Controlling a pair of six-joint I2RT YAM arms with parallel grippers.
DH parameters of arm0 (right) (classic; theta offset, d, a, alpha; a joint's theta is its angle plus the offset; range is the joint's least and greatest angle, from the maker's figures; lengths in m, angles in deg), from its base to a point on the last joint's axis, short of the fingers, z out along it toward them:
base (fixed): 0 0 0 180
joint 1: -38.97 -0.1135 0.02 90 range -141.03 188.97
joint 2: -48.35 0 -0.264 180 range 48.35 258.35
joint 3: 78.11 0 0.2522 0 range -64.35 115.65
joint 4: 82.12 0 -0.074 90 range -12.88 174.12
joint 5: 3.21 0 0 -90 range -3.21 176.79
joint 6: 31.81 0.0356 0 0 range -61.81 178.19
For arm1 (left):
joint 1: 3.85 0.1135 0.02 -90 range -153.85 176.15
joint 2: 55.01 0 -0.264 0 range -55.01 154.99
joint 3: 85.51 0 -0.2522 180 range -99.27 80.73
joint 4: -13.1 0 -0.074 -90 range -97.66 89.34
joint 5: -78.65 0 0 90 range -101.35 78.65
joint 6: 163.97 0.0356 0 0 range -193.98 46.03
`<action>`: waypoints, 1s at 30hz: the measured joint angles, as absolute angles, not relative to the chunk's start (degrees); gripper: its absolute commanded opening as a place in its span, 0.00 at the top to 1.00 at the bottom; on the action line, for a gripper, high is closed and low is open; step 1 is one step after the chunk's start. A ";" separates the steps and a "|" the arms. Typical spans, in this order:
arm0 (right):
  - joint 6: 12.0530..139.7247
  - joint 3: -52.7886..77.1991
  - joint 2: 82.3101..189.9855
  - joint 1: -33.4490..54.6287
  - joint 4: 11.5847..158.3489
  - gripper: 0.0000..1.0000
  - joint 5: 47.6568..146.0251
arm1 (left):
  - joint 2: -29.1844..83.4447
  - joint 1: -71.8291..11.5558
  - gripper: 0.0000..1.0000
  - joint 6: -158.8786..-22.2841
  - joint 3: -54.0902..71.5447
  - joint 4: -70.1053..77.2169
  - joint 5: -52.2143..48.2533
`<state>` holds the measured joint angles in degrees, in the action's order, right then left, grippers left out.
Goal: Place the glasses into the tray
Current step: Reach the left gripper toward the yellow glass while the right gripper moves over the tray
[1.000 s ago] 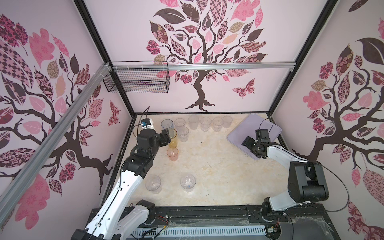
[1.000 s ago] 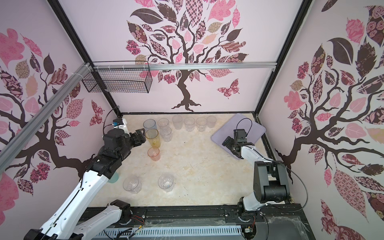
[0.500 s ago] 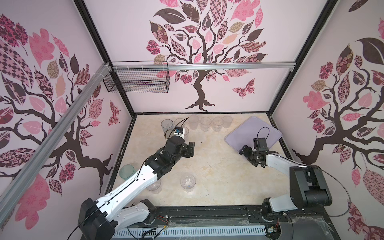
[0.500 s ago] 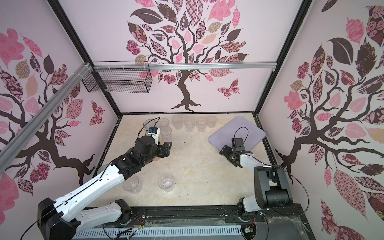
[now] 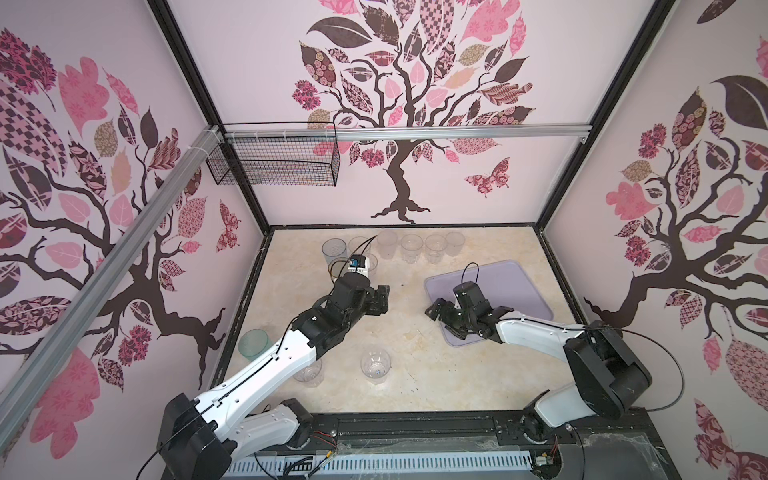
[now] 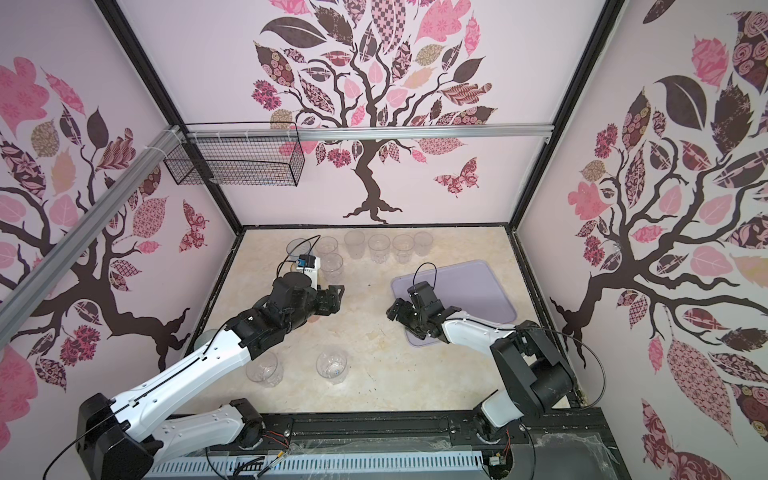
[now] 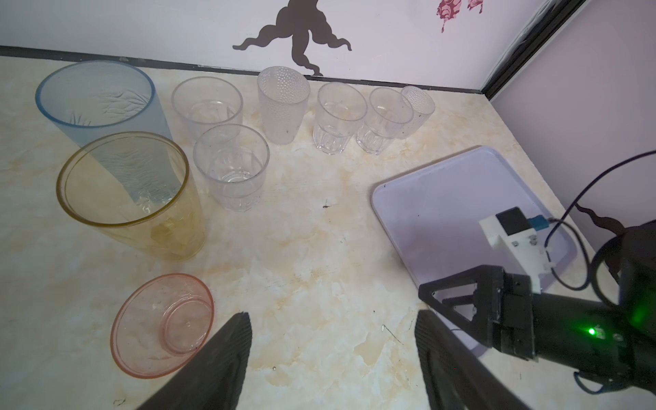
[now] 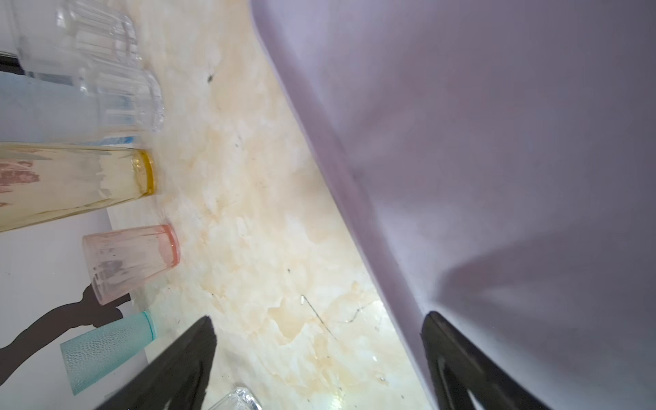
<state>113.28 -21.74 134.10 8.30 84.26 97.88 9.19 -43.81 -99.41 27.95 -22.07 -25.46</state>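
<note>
The pale-lavender tray (image 5: 505,286) (image 6: 469,286) (image 7: 443,198) (image 8: 497,142) lies flat at the right and holds no glasses. Clear glasses (image 5: 411,248) (image 7: 339,119) stand in a row along the back wall. Left of them are a tall blue glass (image 7: 96,103) and an amber glass (image 7: 131,195). A pink glass (image 7: 161,324) stands beside my left gripper (image 5: 380,299) (image 7: 332,340), which is open and empty over the table's middle. My right gripper (image 5: 434,309) (image 8: 319,355) is open, one finger over the tray's near-left edge, the other over the table.
A teal glass (image 5: 253,345) stands by the left wall. Two clear glasses (image 5: 375,363) (image 5: 309,372) stand near the front, one partly under my left arm. A black wire basket (image 5: 274,164) hangs on the back-left rail.
My left arm swung from the back-left glasses to the table's middle, empty. The right gripper came forward and left, and the tray now lies nearer the front and centre.
</note>
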 measured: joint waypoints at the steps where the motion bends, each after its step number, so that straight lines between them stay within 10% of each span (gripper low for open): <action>1: 112.38 -20.82 133.73 8.69 83.69 0.05 97.77 | 9.02 -43.81 0.23 -99.41 27.95 -22.66 -25.37; 22: 105.50 -24.86 132.14 8.21 75.67 0.09 92.68 | 13.10 -43.18 0.25 -100.35 27.82 -23.71 -21.74; 30: 109.48 -18.48 139.89 -1.23 79.89 0.09 92.59 | 4.49 -26.98 0.24 -99.45 27.60 -28.21 -19.38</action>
<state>109.48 -18.48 139.89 -1.23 79.89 92.59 4.49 -26.98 -99.45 27.60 -28.21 -19.38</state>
